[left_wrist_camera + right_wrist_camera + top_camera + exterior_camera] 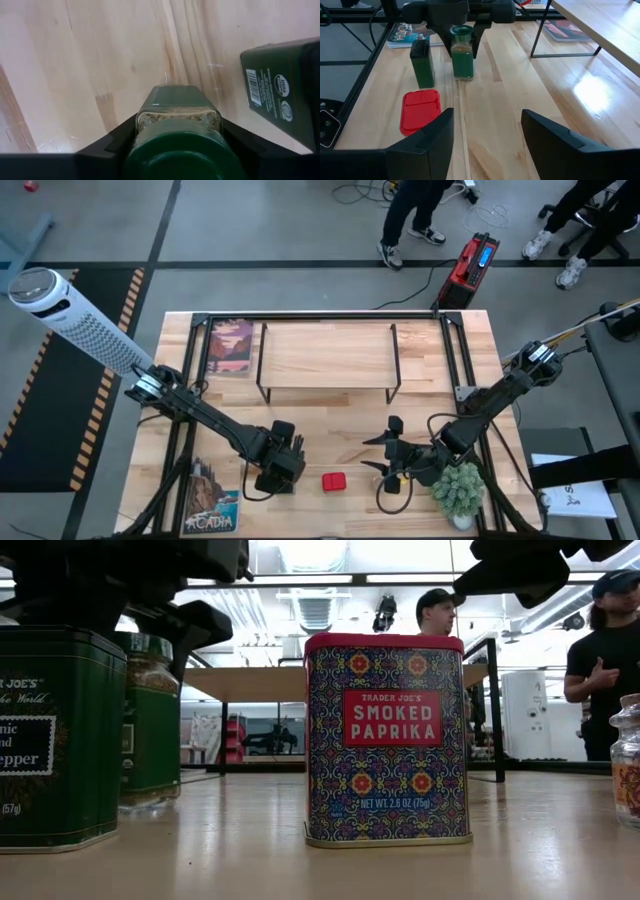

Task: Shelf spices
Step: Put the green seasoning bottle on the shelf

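Note:
The green-lidded jar (461,52) stands upright on the table beside the dark olive square tin (422,62), near the table's near edge. My left gripper (178,125) is above the jar and shut on it. The red boxy tin (333,481) stands on its base to the right of them, with its label showing in the low view (385,735). My right gripper (487,120) hovers open farther right, touching nothing. The tiny round jar (628,765) shows only at the low view's right edge. The shelf (325,358) stands bare toward the far edge. My left gripper holds the green-lidded jar just under its lid, at the top of the glass body (150,117), pinched between the two fingers (122,137). The fingers come from above, pointing down. The jar is upright with its base (463,76) on the table.
A potted plant (460,490) stands at the near right corner, beside my right arm. Picture books lie at the far left (232,348) and the near left (212,502). Black frame rails (455,350) run along the table's sides. People stand beyond the far edge.

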